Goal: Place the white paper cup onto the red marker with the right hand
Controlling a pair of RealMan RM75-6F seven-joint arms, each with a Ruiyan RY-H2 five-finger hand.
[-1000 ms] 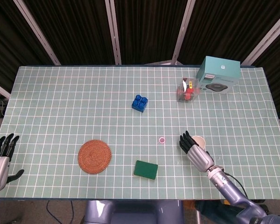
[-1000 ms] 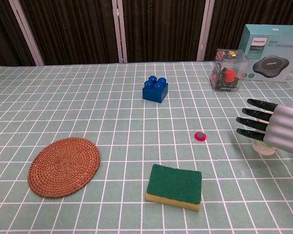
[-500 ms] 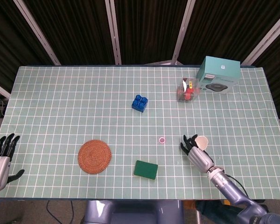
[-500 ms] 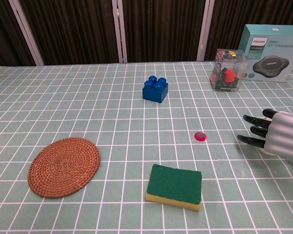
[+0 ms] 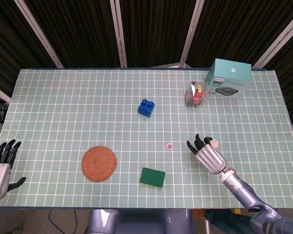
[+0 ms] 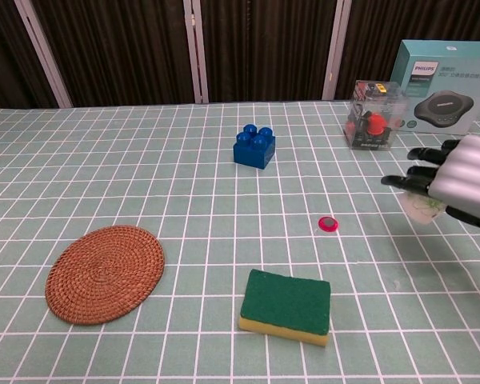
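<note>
Cup in our right hand
Our right hand [image 5: 208, 155] wraps its fingers [image 6: 408, 182] around the white paper cup [image 6: 422, 207], right of the red marker [image 6: 327, 224].

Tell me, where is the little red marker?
In the head view the red marker sits on the table, just left of the right hand, with the green sponge in front of it.

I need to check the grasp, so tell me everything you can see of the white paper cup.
The white paper cup is small, pale and looks like thin paper. Most of it is hidden by the right hand, which grips it above the checked tablecloth; in the chest view its bottom looks clear of the cloth. Only a sliver of rim shows beside the dark fingers in the head view. It sits right of the red marker. Its tilt cannot be judged.
</note>
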